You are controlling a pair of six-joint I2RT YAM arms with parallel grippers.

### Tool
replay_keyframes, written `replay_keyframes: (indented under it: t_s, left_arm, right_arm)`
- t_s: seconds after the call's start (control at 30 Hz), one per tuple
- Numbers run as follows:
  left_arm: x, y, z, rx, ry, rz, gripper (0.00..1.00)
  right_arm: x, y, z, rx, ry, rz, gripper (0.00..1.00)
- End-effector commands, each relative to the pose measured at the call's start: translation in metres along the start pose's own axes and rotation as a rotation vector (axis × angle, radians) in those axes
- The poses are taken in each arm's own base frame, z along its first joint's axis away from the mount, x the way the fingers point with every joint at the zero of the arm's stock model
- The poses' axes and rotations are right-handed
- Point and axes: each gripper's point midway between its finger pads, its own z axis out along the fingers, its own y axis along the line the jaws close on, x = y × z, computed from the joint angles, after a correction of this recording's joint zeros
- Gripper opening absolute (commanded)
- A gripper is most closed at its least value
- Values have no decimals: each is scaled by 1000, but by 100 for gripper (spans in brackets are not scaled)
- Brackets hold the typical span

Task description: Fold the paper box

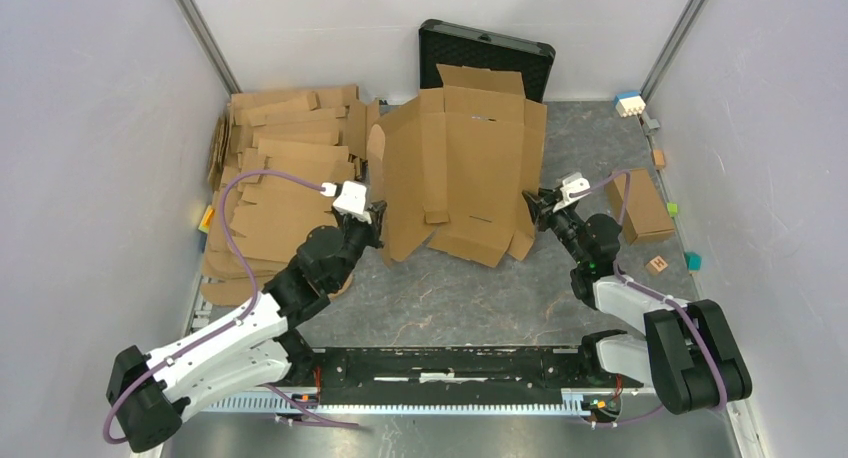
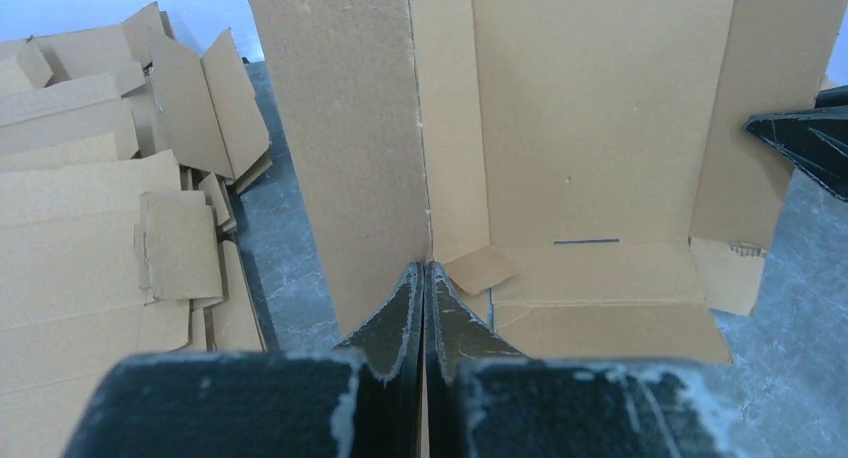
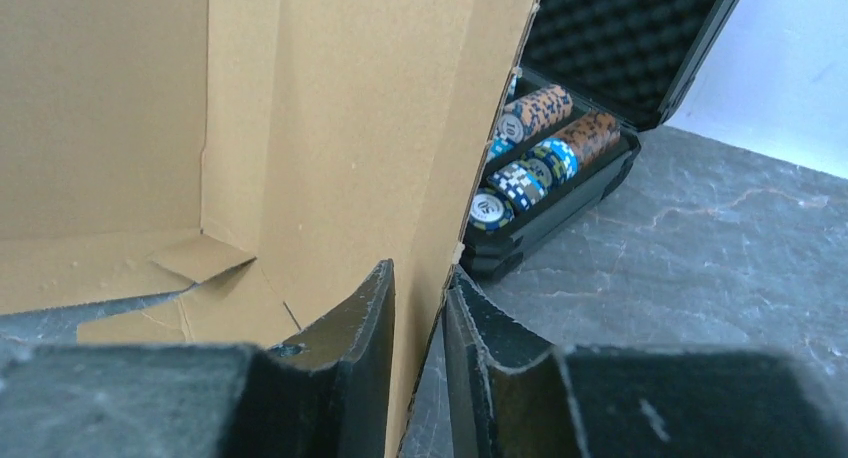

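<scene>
A heap of flat cardboard sheets (image 1: 280, 168) fills the left of the grey table (image 1: 450, 288). Just beside it, the left tool (image 1: 375, 215) is clamped tight on the left flap of the paper box (image 1: 465, 168). The box stands at the centre of the overhead view, back panel tilted up and side flaps raised. Behind it, at upper centre, an open black case (image 1: 487, 53) holds rows of poker chips (image 3: 530, 148). At the box's right edge, the right tool (image 1: 535, 203) has its jaws slightly parted, one on either side of the right flap. A smaller cardboard box (image 1: 640, 206) lies further right.
</scene>
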Motion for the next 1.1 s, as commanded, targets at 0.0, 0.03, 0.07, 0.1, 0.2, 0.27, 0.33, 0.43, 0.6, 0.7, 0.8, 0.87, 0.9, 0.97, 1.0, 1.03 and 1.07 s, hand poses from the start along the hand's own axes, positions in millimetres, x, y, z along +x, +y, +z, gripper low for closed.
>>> replay_keyframes:
  t_s: [0.0, 0.03, 0.07, 0.1, 0.2, 0.27, 0.33, 0.43, 0.6, 0.7, 0.8, 0.87, 0.9, 0.97, 1.0, 1.03, 1.07]
  left_arm:
    - [-4, 0, -9, 3, -47, -46, 2]
    - [-3, 0, -12, 13, -41, -48, 2]
    - [-5, -1, -15, 23, -44, -57, 2]
    - [-6, -2, -18, 34, -43, -65, 2]
    - [-5, -6, -26, 60, -22, -101, 2]
    - [1, -8, -30, 63, 8, -139, 2]
    - [11, -5, -34, 41, 52, -169, 2]
    - [28, 6, -43, -22, 122, -213, 7]
    - [46, 18, -55, -73, 140, -271, 8]
    - [51, 25, -59, -101, 135, -288, 9]
    - [49, 33, -62, -137, 129, -283, 16]
    - [48, 41, -64, -176, 129, -266, 25]
    - [48, 46, -66, -201, 134, -253, 32]
    - [47, 59, -70, -275, 129, -254, 54]
    - [46, 65, -72, -303, 122, -258, 63]
    - [45, 69, -74, -321, 107, -259, 75]
    - [42, 73, -76, -334, 83, -262, 85]
  right_arm:
    - [-7, 5, -3, -21, -47, -37, 30]
    - [-6, 5, -5, -19, -46, -36, 32]
    - [-5, 4, -6, -15, -44, -36, 33]
    - [-5, 3, -6, -7, -45, -36, 33]
    - [-1, 0, -5, 7, -19, -28, 32]
    - [3, 2, -6, 0, -5, -25, 33]
    - [7, 0, -8, 14, -1, -36, 31]
    - [9, -5, -15, 47, -16, -69, 20]
    - [12, -10, -26, 91, -57, -120, 10]
    - [12, -9, -31, 93, -89, -135, 7]
    - [2, -1, -36, 57, -142, -155, 8]
    - [-4, 5, -40, 35, -178, -169, 8]
    - [-8, 7, -42, 30, -201, -177, 9]
    - [-14, 8, -45, 30, -229, -186, 9]
    - [-15, 8, -45, 32, -234, -188, 9]
    - [-15, 7, -45, 33, -233, -188, 9]
    - [-15, 8, -45, 30, -235, -189, 9]
